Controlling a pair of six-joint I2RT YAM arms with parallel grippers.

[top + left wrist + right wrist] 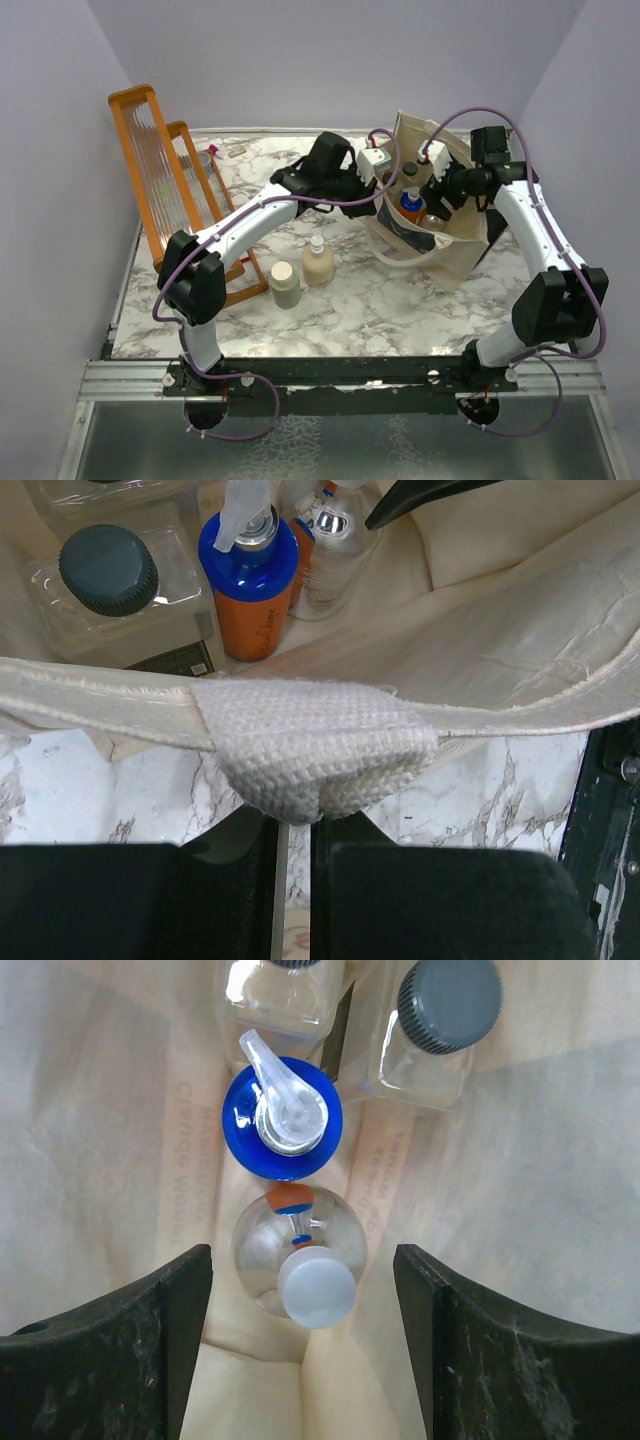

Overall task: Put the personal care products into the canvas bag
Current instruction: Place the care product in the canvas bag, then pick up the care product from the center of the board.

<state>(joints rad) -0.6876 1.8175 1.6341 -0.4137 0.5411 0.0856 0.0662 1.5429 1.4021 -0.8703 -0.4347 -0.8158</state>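
Left of the canvas bag (460,255), the beige pump bottle (318,262) and olive-grey bottle (284,284) stand upright, nearer the left gripper (297,832) pinching the handle (315,750) than the right gripper (303,1272), spread inside the bag.

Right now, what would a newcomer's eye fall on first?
At the canvas bag, far right on the table, the fingers of the left gripper pinch its woven handle, and the right gripper hangs open over a round clear bottle inside. A beige pump bottle and an olive-grey bottle stand outside.
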